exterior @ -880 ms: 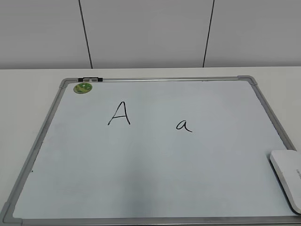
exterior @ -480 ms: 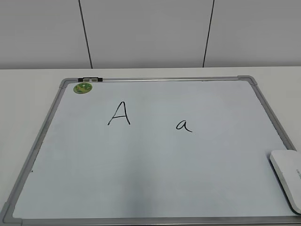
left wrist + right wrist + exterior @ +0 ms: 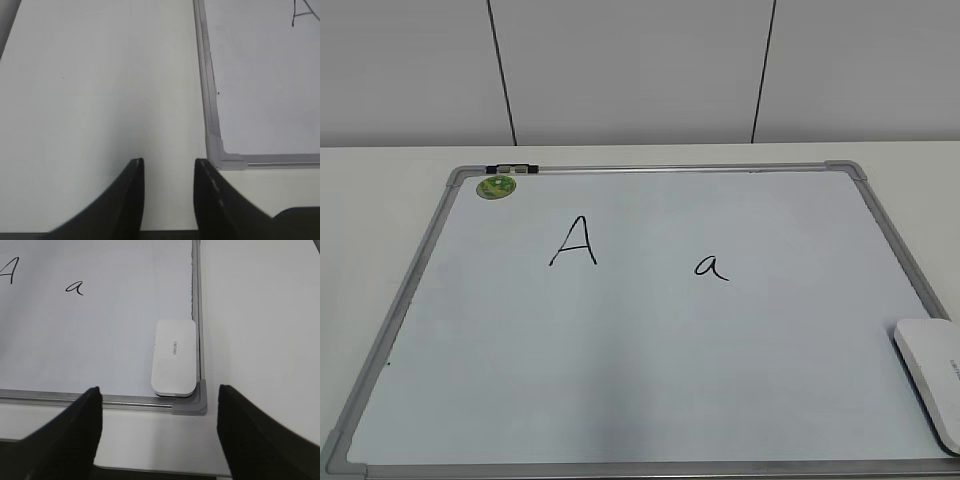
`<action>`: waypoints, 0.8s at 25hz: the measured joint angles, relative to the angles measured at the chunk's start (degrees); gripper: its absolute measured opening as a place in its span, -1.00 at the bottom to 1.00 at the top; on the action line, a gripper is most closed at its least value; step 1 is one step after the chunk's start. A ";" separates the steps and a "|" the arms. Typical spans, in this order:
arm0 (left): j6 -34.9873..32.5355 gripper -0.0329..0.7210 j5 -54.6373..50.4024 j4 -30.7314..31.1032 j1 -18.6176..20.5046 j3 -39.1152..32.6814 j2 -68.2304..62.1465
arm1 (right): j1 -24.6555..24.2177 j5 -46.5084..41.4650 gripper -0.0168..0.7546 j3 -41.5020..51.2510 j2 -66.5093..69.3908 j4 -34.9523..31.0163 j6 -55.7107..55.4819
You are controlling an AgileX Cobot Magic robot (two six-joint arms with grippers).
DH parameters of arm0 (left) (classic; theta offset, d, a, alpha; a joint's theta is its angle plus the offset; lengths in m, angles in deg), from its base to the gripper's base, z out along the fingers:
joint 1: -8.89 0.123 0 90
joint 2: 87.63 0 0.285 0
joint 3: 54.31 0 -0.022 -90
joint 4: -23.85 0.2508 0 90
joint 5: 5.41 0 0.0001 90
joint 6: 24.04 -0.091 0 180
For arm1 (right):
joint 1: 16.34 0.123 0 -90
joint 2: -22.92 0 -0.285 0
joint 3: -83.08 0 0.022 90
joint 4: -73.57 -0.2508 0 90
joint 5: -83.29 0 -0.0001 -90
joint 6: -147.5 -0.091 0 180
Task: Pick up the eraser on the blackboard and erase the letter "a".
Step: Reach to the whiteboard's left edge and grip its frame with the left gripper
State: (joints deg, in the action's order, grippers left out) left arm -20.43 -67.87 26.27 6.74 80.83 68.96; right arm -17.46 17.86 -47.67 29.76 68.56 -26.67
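White table (image 3: pixel 380 190) runs back to a pale grey panelled wall (image 3: pixel 630 70) with two dark vertical seams. Lying flat on the table is the blackboard (image 3: pixel 650 400), a white board in a thin grey frame.

From the left: the left gripper (image 3: pixel 169 172) shows only in its wrist view, over bare table just left of the board's near left corner cap (image 3: pixel 222 156). Its two dark fingers stand a narrow gap apart, holding nothing and touching nothing that can be seen.

On the board, a round green magnet (image 3: pixel 496 186) sits at the far left corner. Right of it and nearer is a capital A (image 3: pixel 574 241), then the letter "a" (image 3: pixel 712 267) right of centre, well apart from everything else.

The eraser (image 3: pixel 930 375) lies flat in the board's near right corner, its long side along the right frame, its top bearing small grey lettering.

The right gripper (image 3: pixel 159 402) hangs just beyond that corner on the near side, its fingers spread wide and empty, the eraser (image 3: pixel 174 357) in line between them but clear of both
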 joint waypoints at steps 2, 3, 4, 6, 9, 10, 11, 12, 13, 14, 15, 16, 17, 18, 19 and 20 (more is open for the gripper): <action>0.00 -0.27 0.04 -0.43 0.00 1.64 -6.14 | 0.00 0.00 0.42 0.00 0.00 0.00 0.00; 0.00 -0.27 0.13 -1.14 0.00 2.65 -9.35 | 0.00 0.00 0.42 0.00 0.00 0.00 0.00; 0.00 -0.27 0.13 -1.94 0.00 3.66 -12.11 | 0.00 0.00 0.42 0.00 0.00 0.00 0.00; 0.00 -0.27 0.13 -4.42 0.00 6.58 -18.83 | 0.00 0.00 0.42 0.00 0.00 0.00 0.00; 0.00 -0.27 0.13 -6.72 0.00 11.32 -27.92 | 0.00 0.00 0.42 0.00 0.00 0.00 0.00; 0.00 -0.27 0.17 -6.86 0.00 13.07 -30.95 | 0.00 0.00 0.42 0.00 0.00 0.00 0.00; 0.00 -0.27 0.27 -6.86 0.00 14.55 -33.45 | 0.00 0.00 0.42 0.00 0.00 0.00 0.00; 0.00 -0.27 0.27 -6.86 0.00 16.37 -36.48 | 0.00 0.00 0.42 0.00 0.00 0.00 0.00; 0.00 -0.27 0.31 -6.86 0.00 18.26 -39.56 | 0.00 0.00 0.42 0.00 0.00 0.00 0.00; 0.00 -0.27 0.41 -6.75 0.00 19.90 -42.85 | 0.00 0.00 0.42 0.00 0.00 0.00 0.00; 0.00 -0.27 0.53 -6.75 0.00 21.92 -45.57 | 0.00 0.00 0.42 0.00 0.00 0.00 0.00; 0.00 -0.27 0.63 -6.86 0.00 24.00 -48.75 | 0.00 0.00 0.42 0.00 0.00 0.00 0.00; 0.00 -0.27 0.76 -6.95 0.00 26.06 -51.83 | 0.00 0.00 0.42 0.00 0.00 0.00 0.00; 0.00 -0.27 0.96 -6.98 0.00 27.74 -54.81 | 0.00 0.00 0.42 0.00 0.00 0.00 0.00; 0.00 -0.27 1.10 -7.08 0.00 29.68 -57.17 | 0.00 0.00 0.42 0.00 0.00 0.00 0.00; 0.00 -0.27 1.25 -7.38 0.00 31.45 -59.87 | 0.00 0.00 0.42 0.00 0.00 0.00 0.00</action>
State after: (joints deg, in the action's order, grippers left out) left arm -20.43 -66.62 18.89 6.74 112.28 9.10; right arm -17.46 17.86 -47.67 29.76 68.56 -26.67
